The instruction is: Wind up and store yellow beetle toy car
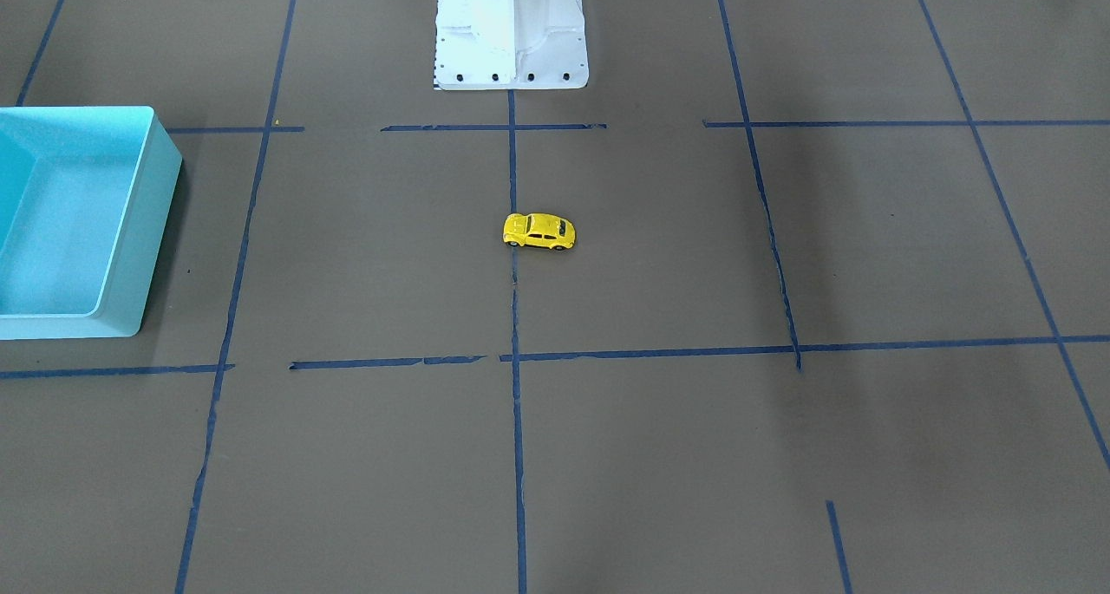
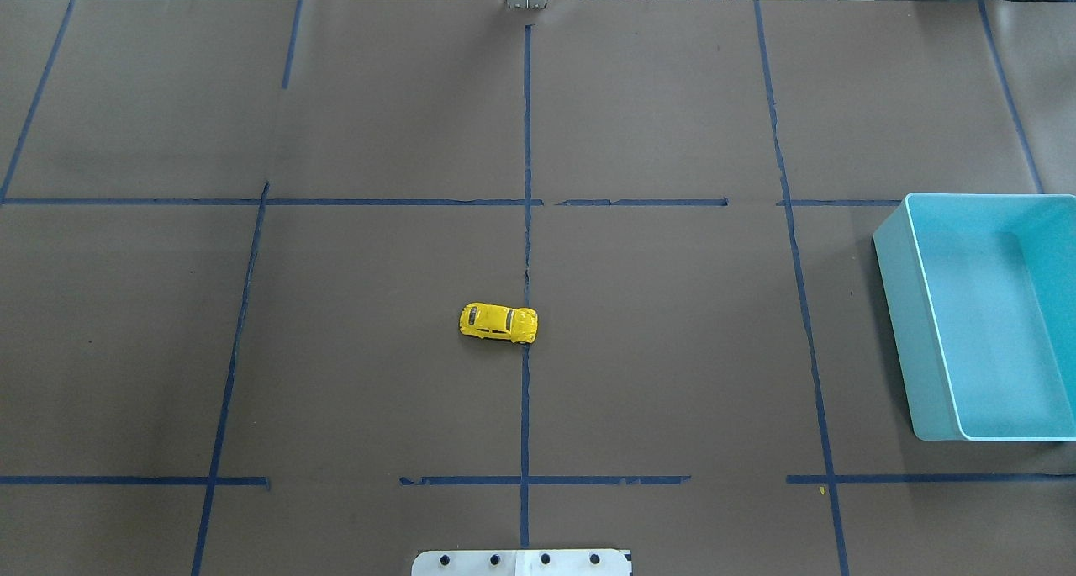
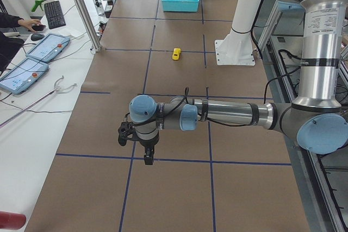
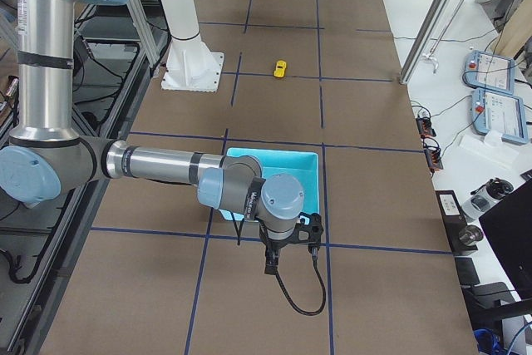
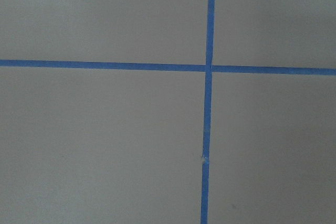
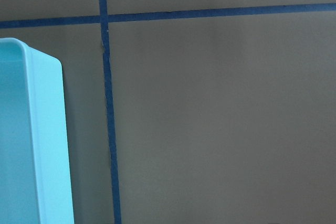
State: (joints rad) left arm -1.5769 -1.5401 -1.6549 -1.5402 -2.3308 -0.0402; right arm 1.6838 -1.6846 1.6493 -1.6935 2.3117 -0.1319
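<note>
The yellow beetle toy car (image 1: 538,231) stands on its wheels near the middle of the brown table, by the central blue tape line; it also shows in the overhead view (image 2: 498,323) and in both side views (image 3: 176,53) (image 4: 280,68). My left gripper (image 3: 148,158) hangs over bare table far from the car, at the table's left end. My right gripper (image 4: 273,265) hangs just beyond the turquoise bin (image 4: 312,157), also far from the car. Both grippers show only in side views, so I cannot tell whether they are open or shut.
The turquoise bin (image 2: 904,324) sits on the robot's right side with nothing in it (image 1: 143,230); its corner shows in the right wrist view (image 6: 31,145). The white robot base (image 1: 512,30) stands at the table's near edge. Blue tape lines cross the table.
</note>
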